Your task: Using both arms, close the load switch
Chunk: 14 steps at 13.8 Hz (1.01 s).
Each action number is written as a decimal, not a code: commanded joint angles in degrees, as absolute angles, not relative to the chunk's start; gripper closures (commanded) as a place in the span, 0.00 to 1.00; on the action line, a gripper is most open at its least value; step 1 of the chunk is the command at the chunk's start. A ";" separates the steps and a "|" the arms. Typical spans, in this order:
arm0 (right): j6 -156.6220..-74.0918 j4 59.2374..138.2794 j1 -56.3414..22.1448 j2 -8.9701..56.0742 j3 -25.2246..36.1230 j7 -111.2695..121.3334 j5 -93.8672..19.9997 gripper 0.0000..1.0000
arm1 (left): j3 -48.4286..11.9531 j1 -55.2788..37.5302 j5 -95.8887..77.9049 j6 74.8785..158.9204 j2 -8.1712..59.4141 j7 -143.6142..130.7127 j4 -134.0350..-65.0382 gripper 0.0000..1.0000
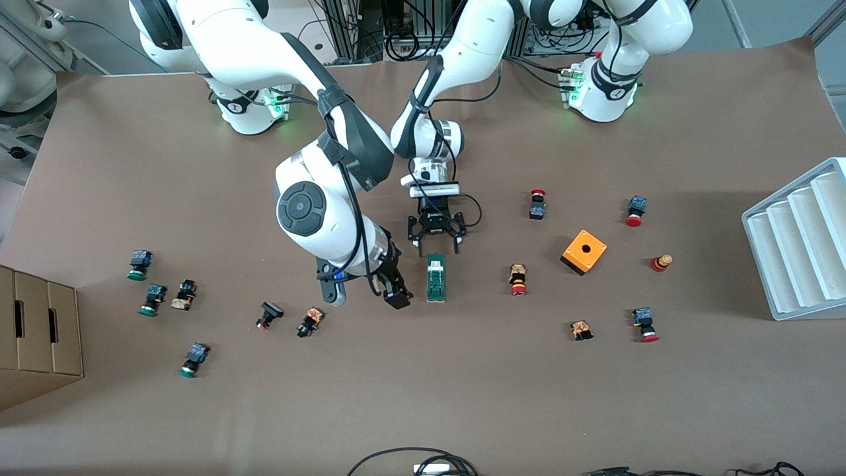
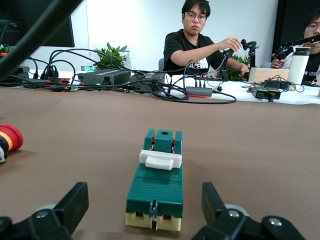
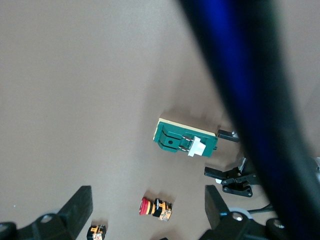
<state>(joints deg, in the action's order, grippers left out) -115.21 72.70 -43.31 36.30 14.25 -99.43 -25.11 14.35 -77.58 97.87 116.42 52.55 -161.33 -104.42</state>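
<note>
Load switch [image 1: 435,278] lies flat on the brown surface [image 1: 462,396], mid-table, long axis running toward the front camera, w/ its white slider [image 1: 435,266] near the end farther from that camera. Left hand [image 1: 437,249] is low at that same end, fingers spread wide, one each side of the switch's end, not touching it; left wrist view shows the switch [image 2: 156,188] between the two fingertips [image 2: 75,202]. Right hand [image 1: 391,291] hangs just beside the switch toward the right arm's end of the surface, fingers wide apart, holding nothing. Orange cube [image 1: 583,252] sits well apart toward the left arm's end, red-capped button [image 1: 517,279] between it and the switch.
</note>
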 commanded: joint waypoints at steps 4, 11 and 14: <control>-116.54 70.31 -43.86 38.23 14.41 -101.78 -23.82 0.00 | 14.50 -77.43 103.01 115.93 54.58 -176.92 -103.98 0.00; -116.98 70.31 -44.30 38.58 14.41 -102.48 -23.11 0.00 | 14.50 -77.34 103.27 116.28 55.02 -176.31 -102.04 0.00; -117.25 70.31 -44.30 38.50 14.41 -102.48 -23.11 0.00 | 14.41 -76.12 104.85 116.19 55.46 -176.92 -102.13 0.00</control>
